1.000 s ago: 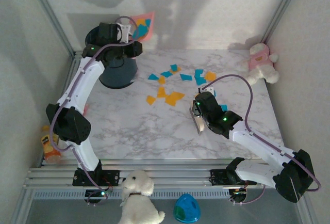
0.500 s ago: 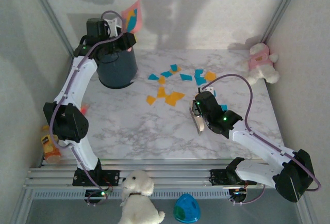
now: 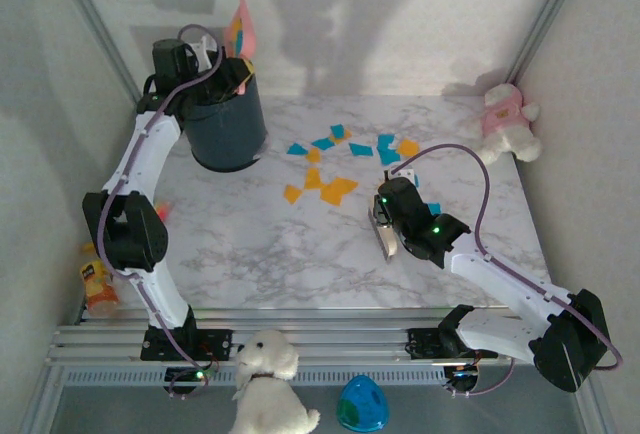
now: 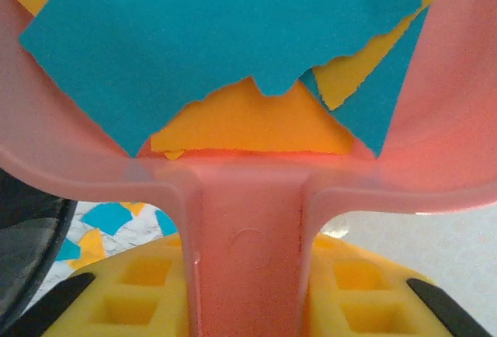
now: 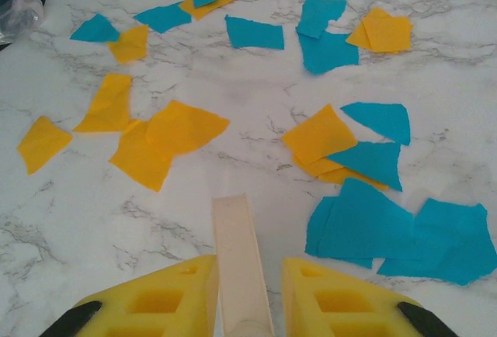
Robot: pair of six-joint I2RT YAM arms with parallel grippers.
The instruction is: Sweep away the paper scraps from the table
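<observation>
My left gripper [image 3: 212, 66] is shut on the handle of a pink dustpan [image 3: 240, 22], which stands tilted up steeply above the dark bin [image 3: 228, 132] at the table's back left. In the left wrist view the dustpan [image 4: 248, 244] carries blue and orange paper scraps [image 4: 233, 50], and the yellow fingers [image 4: 140, 290] press on its handle. More paper scraps [image 3: 335, 159] lie spread over the middle of the marble table [image 3: 250, 254]. My right gripper [image 3: 385, 222] is low, just in front of them, shut on a cream brush handle [image 5: 241, 259]; paper scraps [image 5: 171, 131] lie ahead of it.
A pink plush toy [image 3: 505, 119] sits at the table's back right corner. Off the front edge are a white plush dog [image 3: 265, 384] and a blue egg-shaped thing [image 3: 362, 404]. An orange bottle [image 3: 97, 284] stands at the left rail.
My left arm has swung the dustpan left and tipped it from nearly flat to steeply upright over the bin. The right arm has not moved.
</observation>
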